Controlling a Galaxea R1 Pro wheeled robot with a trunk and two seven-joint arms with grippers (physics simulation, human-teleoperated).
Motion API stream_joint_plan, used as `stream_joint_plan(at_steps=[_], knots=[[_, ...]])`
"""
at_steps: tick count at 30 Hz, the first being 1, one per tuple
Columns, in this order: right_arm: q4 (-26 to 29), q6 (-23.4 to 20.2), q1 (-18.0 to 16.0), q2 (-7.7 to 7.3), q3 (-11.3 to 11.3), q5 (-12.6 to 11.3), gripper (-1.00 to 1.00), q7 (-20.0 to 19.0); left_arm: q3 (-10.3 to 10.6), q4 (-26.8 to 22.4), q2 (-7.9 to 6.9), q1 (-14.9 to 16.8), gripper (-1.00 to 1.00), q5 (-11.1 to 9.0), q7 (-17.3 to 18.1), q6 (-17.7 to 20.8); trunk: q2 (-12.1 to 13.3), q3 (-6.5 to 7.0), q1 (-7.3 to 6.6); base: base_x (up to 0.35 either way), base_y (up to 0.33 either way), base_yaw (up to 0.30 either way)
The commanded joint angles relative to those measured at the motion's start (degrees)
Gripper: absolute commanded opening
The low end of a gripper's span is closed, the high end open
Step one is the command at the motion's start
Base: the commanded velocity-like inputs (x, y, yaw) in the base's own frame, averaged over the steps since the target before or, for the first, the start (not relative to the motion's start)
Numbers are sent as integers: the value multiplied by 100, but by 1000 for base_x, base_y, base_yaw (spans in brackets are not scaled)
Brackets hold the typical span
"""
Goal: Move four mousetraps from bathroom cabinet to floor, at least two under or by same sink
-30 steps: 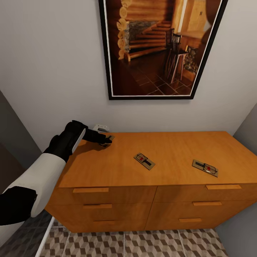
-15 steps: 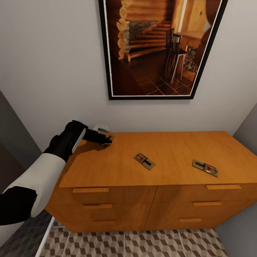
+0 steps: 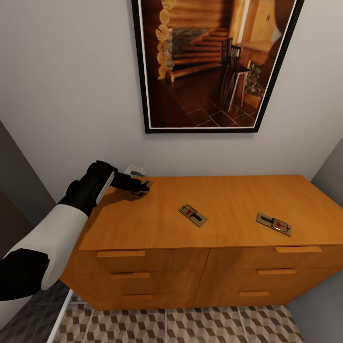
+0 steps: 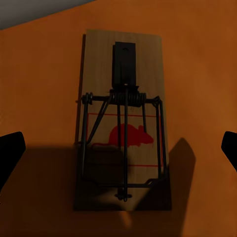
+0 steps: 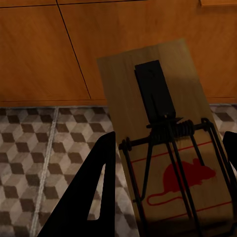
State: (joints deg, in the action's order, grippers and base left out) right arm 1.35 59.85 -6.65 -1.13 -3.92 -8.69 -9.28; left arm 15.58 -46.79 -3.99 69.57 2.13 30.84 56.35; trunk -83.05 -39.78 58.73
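While the right gripper (image 5: pixel 168 197) pinches a cut-off mousetrap (image 5: pixel 163 133), the left gripper (image 4: pixel 118 148) gapes

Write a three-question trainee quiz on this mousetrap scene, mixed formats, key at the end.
1. True or false: the left hand is over a mousetrap at the cabinet top's back corner.
2. How many other mousetraps lie untouched on the cabinet top?
3. The right hand holds a mousetrap over: A) patterned floor tiles B) a sink C) a table

Key: 1 true; 2 two; 3 A.
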Motion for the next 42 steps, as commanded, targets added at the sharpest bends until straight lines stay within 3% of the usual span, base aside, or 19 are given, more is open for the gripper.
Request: stream_joint_plan(at_steps=[1, 12, 23, 42], knots=[[-3, 15, -3, -1, -39, -74, -100, -55, 15, -6, -5, 4, 100, 24, 27, 13, -3, -5, 0, 0, 0, 0], [-3, 15, -3, -1, -39, -79, -100, -56, 22, -6, 2, 4, 100, 37, 19, 8, -3, -5, 0, 0, 0, 0], [-3, 15, -3, -1, -39, -79, -100, -54, 30, -6, 18, 4, 100, 209, 18, 7, -3, -5, 0, 0, 0, 0], [-2, 15, -3, -1, -39, -80, -100, -55, 215, 3, 30, 4, 100, 279, 10, 9, -3, -5, 0, 0, 0, 0]])
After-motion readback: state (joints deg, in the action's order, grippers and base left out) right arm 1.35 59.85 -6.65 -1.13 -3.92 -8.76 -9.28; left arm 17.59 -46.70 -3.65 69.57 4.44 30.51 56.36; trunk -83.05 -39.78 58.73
